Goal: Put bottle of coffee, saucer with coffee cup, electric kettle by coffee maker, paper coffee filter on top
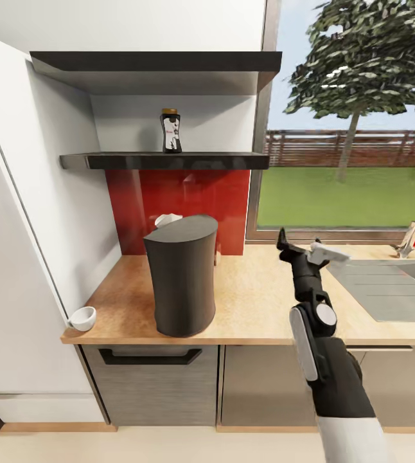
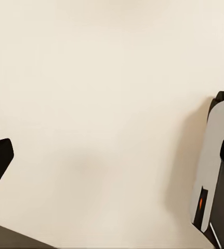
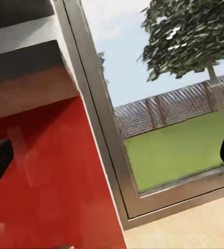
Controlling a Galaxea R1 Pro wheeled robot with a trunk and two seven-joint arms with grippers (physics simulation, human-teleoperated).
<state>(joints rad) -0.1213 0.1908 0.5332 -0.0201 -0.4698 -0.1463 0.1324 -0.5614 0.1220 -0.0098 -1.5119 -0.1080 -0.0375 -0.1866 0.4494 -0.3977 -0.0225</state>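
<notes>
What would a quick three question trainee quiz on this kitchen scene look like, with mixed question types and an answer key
1. True or false: the bottle of coffee stands on the kitchen shelf.
2. Which thing sits at the countertop's left front corner? A) electric kettle B) coffee cup C) saucer
3. Fill in: the right gripper is raised over the countertop between the coffee maker and the ____.

Key: 1 true; 2 B; 3 sink.
</notes>
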